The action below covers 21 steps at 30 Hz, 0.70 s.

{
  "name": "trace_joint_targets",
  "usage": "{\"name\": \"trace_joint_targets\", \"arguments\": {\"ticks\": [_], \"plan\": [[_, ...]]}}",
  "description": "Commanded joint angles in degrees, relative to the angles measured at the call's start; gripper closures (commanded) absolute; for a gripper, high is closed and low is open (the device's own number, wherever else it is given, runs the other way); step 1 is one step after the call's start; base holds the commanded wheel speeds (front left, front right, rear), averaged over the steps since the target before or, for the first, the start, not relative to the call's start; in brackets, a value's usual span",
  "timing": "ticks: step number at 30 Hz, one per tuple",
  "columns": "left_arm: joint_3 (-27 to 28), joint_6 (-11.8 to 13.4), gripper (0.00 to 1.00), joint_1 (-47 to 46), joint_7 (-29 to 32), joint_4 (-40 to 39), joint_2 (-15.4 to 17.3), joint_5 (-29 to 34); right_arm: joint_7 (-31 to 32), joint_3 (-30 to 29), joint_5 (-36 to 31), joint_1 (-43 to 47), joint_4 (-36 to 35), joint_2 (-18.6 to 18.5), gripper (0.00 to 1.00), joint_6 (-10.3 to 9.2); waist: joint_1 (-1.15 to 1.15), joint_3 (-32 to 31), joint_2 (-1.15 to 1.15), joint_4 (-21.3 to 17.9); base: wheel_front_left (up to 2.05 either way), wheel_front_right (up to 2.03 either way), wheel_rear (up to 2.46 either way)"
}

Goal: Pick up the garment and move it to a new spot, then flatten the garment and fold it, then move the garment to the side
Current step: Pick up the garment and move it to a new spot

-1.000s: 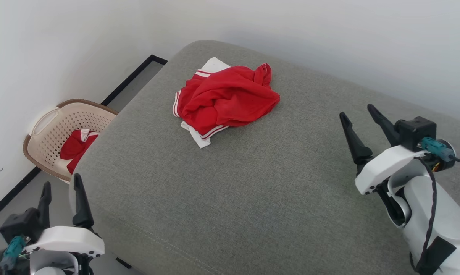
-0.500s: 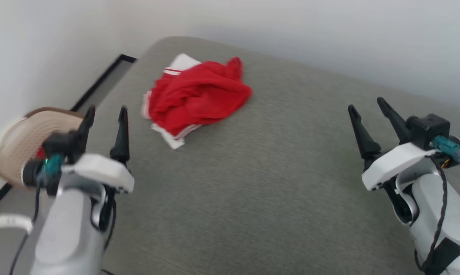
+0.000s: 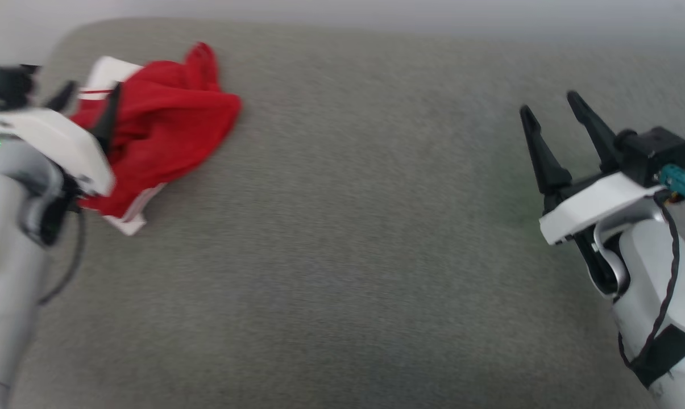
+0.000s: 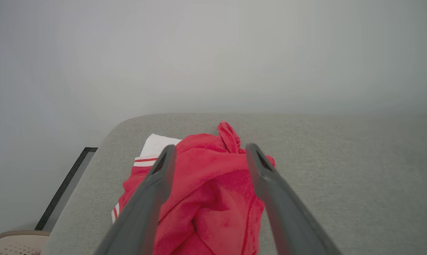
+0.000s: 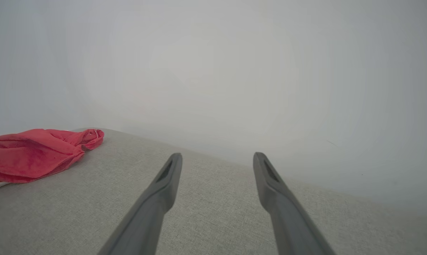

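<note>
Left hand (image 3: 89,96) wide open, empty, by the crumpled garment (image 3: 171,130); right hand (image 3: 548,103) likewise, well apart.

- The head view is smeared all over, and the grey woven cloth cushion (image 3: 342,255) looks streaky.
- The blur is worst at 9 o'clock. There the left gripper with two long dark fingers (image 3: 92,91) and the red soft-knit garment with white sleeves (image 3: 171,130) have fuzzy edges.
- At 3 o'clock the right gripper with two long dark fingers (image 3: 548,102) looks sharper.
- The light is bright, soft and even, and the shadows are faint.
- In both wrist views the plain pale wall (image 4: 213,53) looks foggy and gets darker toward the corners.
</note>
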Motion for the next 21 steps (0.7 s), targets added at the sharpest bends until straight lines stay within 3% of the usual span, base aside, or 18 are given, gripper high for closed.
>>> {"name": "trace_joint_targets", "arguments": {"ticks": [1,10,16,21], "plan": [[-0.91,0.17,0.00,-1.76,2.52,0.46,1.95,-3.14,-0.26,0.35,-0.19,-1.34,-0.75,0.45,0.00,-0.03,0.00,5.08,0.00,-5.38,0.00,0.00,0.00],[-7.71,0.15,0.00,-6.23,20.79,4.10,12.36,-16.28,-0.26,1.15,-0.95,-3.85,-4.25,0.55,0.00,-0.04,0.00,11.41,0.00,-11.34,0.00,0.00,0.00],[-9.93,0.15,0.00,-6.71,29.48,6.49,15.08,-22.02,-0.26,1.23,-1.38,-5.09,-5.50,0.35,0.00,-0.04,0.00,13.90,0.00,-12.62,0.00,0.00,0.00],[-11.94,0.19,0.00,-6.55,30.47,8.86,15.18,-23.65,-0.26,1.95,-1.97,-6.55,-6.28,0.25,0.00,-0.04,0.00,15.96,0.00,-12.82,0.00,0.00,0.00]]}}
